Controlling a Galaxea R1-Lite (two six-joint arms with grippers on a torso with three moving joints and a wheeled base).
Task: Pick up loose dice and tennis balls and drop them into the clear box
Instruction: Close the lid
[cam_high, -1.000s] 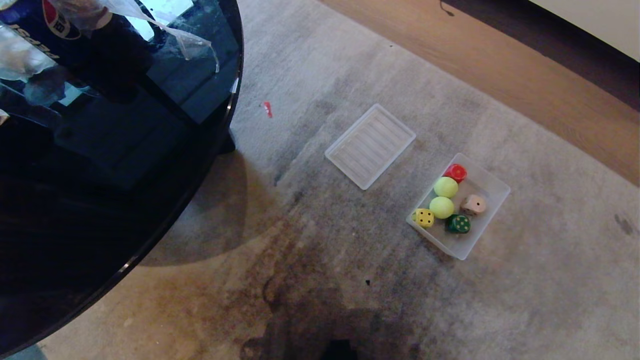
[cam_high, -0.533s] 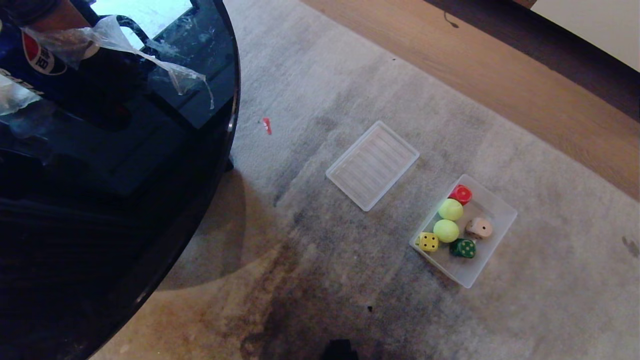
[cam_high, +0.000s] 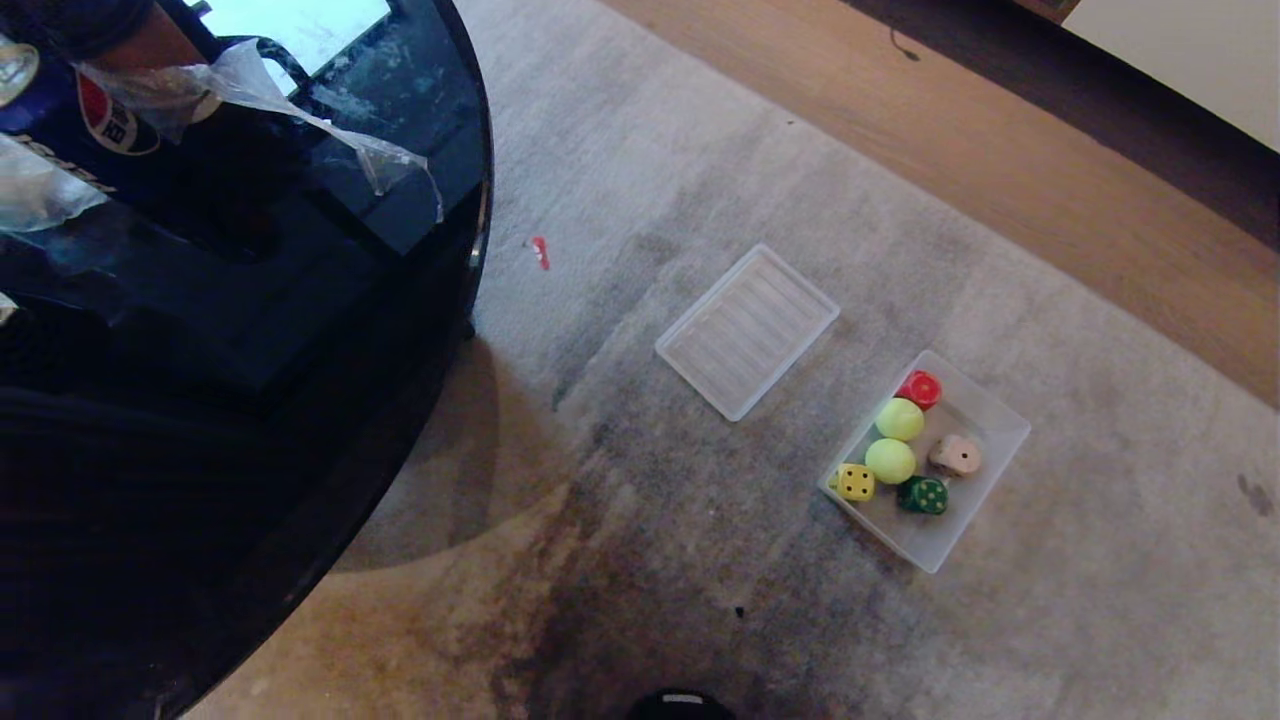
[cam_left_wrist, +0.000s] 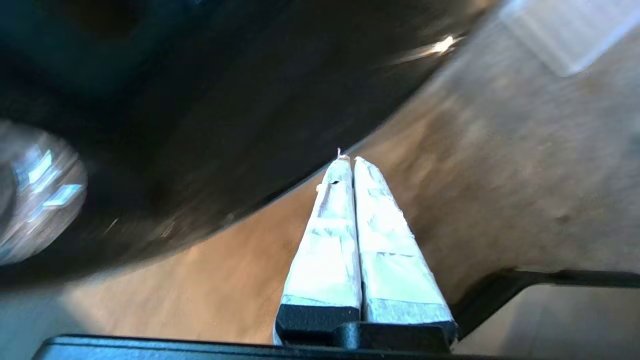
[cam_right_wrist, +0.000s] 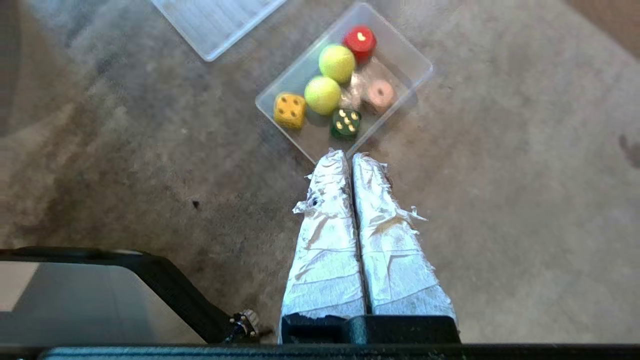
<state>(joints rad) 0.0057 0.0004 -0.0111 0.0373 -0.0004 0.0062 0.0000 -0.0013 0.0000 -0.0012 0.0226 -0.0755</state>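
Head view: the clear box (cam_high: 985, 478) sits on the grey carpet (cam_high: 700, 560), right of centre. It holds seven items, one of them see-through. The red die (cam_high: 919, 388) lies at its far end. The two tennis balls (cam_high: 899, 419) sit one behind the other along the left wall. The yellow die (cam_high: 855, 482) occupies the near left corner, pressed to the wall. The dark green die (cam_high: 922, 495) lies beside the nearer ball, and the beige die (cam_high: 955, 455) rests toward the right wall. The box's long axis runs diagonally, from near-left to far-right. A flat ribbed lid (cam_high: 747, 330) lies apart from it, farther and to the left, on much the same diagonal. A black round table (cam_high: 300, 400) fills the left side.

The left gripper (cam_left_wrist: 352, 161) is empty with jaws clenched, over the carpet near the table's rim. The right gripper (cam_right_wrist: 346, 156) is likewise clenched on nothing, its tips seen just short of the box's near end.
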